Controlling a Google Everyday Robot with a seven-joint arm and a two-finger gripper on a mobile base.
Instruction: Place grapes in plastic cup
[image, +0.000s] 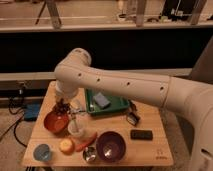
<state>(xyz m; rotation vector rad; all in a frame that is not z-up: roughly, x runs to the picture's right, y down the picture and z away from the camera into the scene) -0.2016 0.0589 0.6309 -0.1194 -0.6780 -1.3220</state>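
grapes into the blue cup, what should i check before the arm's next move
1. Plastic cup upright, mouth up, at the table's front left corner: ok.
2. Room around the cup: the yellow fruit sits beside it but apart: ok.
3. Gripper above the cup: not ok; it hangs over the red bowl, behind the cup.
4. Grapes secured: cannot tell; a dark cluster shows right at the gripper.
5. Way from bowl to cup: the white cup stands off to the side, not between: ok.
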